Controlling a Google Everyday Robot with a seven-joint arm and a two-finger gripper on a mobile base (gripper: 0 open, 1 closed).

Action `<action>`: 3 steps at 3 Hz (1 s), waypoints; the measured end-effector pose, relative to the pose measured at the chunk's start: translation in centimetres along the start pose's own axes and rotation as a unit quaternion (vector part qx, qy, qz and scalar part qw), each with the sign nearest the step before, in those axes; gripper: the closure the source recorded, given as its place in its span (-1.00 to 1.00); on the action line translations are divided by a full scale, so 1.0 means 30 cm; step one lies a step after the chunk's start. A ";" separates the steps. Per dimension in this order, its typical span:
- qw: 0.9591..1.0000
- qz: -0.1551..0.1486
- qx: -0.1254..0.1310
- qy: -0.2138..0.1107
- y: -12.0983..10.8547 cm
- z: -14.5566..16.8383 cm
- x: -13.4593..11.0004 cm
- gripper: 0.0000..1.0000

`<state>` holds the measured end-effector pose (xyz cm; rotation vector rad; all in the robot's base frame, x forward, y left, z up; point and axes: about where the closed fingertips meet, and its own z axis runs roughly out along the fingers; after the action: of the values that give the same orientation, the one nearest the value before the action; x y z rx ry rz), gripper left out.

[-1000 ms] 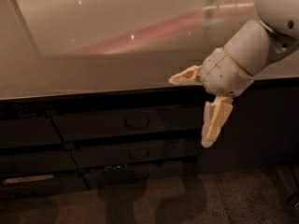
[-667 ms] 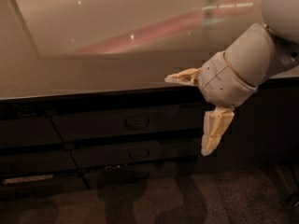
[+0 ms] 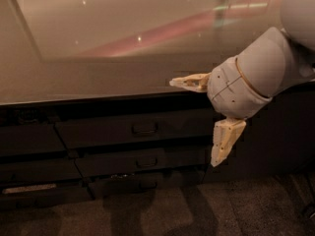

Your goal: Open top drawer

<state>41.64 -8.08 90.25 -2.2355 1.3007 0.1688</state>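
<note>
Two pale fingers [image 3: 189, 81] stand spread wide and hold nothing: one points along the counter's edge toward the left of the view, the other hangs down toward the floor. The gripper [image 3: 193, 123] hovers in front of the cabinet, near the lip of the countertop [image 3: 98, 73]. Behind it, the rounded white wrist and arm rise out of the upper right of the view.

The top drawer [image 3: 98, 132] sits shut directly beneath the counter, its dark front running wide across the cabinet. Its small bar handle [image 3: 144, 128] lies to the left of the open fingers, at about the height of the gap between their tips, and apart from both. The bar's long axis runs level, along the drawer front, so fingers spread one above the other look well set to close across it. How far the gripper stands out from the drawer face cannot be told from here.

Two more handled drawers, the second drawer [image 3: 147, 162] and the lowest drawer [image 3: 145, 183], stack below, above a brown carpet [image 3: 197, 210].

The pull looks not yet begun; a short move left and inward comes first.
</note>
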 end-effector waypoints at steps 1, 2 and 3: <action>0.999 0.045 -0.002 0.012 -0.001 0.008 0.038 -1.00; 0.994 0.101 -0.003 0.048 -0.003 0.017 0.082 -1.00; 0.994 0.101 -0.003 0.048 -0.003 0.018 0.083 -1.00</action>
<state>43.10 -9.68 88.92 -2.1368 1.5815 0.1402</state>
